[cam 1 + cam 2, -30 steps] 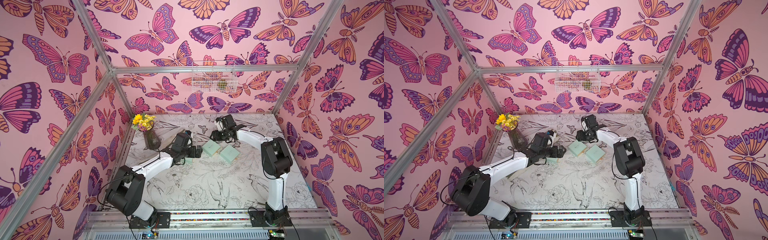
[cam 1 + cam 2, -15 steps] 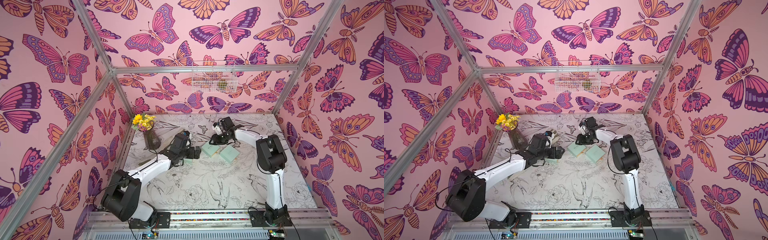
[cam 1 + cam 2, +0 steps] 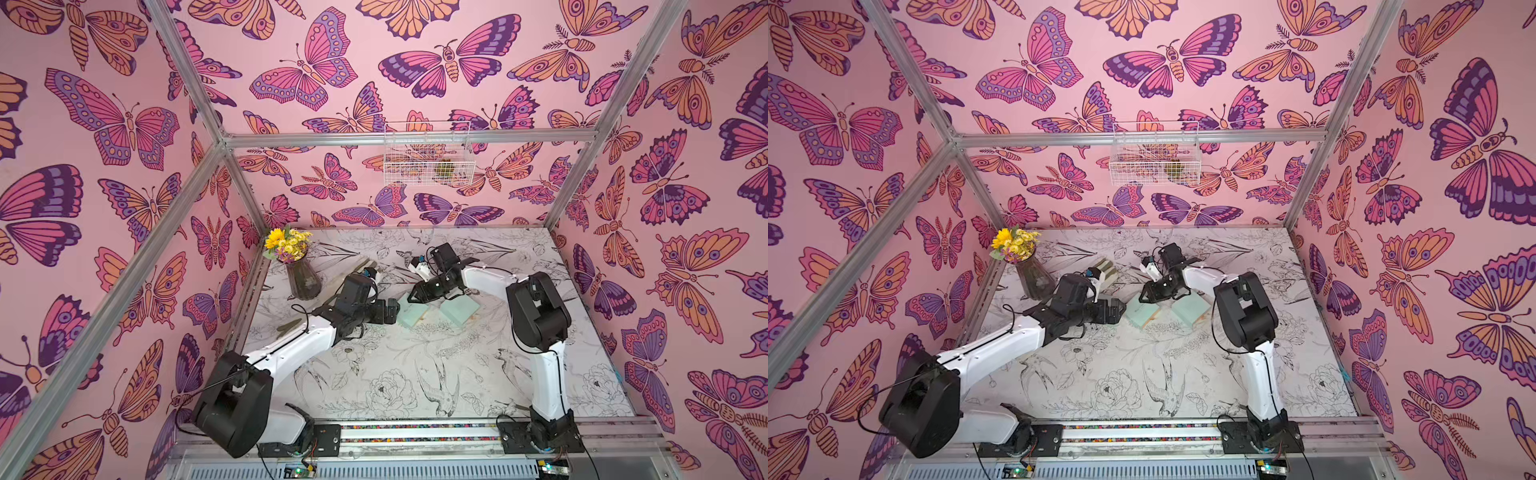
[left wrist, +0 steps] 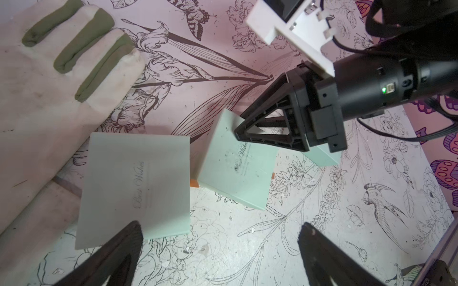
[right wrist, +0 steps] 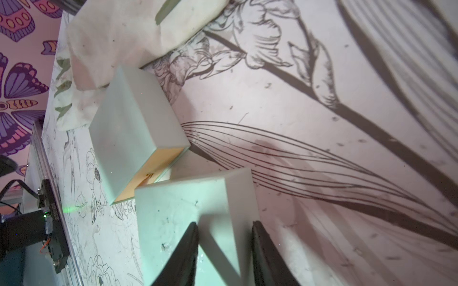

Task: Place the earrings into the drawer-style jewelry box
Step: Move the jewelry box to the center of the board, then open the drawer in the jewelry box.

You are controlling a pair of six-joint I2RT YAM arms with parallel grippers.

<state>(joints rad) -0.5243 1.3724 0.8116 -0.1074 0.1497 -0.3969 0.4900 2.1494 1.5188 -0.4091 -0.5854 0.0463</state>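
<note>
Looking down in both top views, two flat mint-green jewelry boxes sit side by side on the flower-printed table [image 3: 415, 374]. The glove-side box [image 3: 410, 318] is hidden under the left gripper [image 3: 392, 311]; these are the second box [image 3: 459, 311] and a third to its right, and each shows a tan edge. The left arm [image 3: 291, 353] reaches low across the table with its elbow bent. The right arm [image 3: 540, 316] arches over and doubles back, the right gripper [image 3: 413, 297] angled down at the boxes' far side.

From the left wrist, the glove-side box [image 4: 136, 183] lies closed, "Best Wishes" in script on its lid, just beside a white glove [image 4: 49, 99] with green stripes. The left gripper's fingers [image 4: 111, 247] stand wide apart and hold nothing. The right gripper's tips sit at the far corner of the second box [image 4: 235, 163].

From the right wrist, an edge of the second box [image 5: 173, 210] lies between the partly parted fingers [image 5: 183, 250]. Whether they pinch it I cannot tell. The glove-side box [image 5: 128, 128] shows an orange drawer end.
</note>
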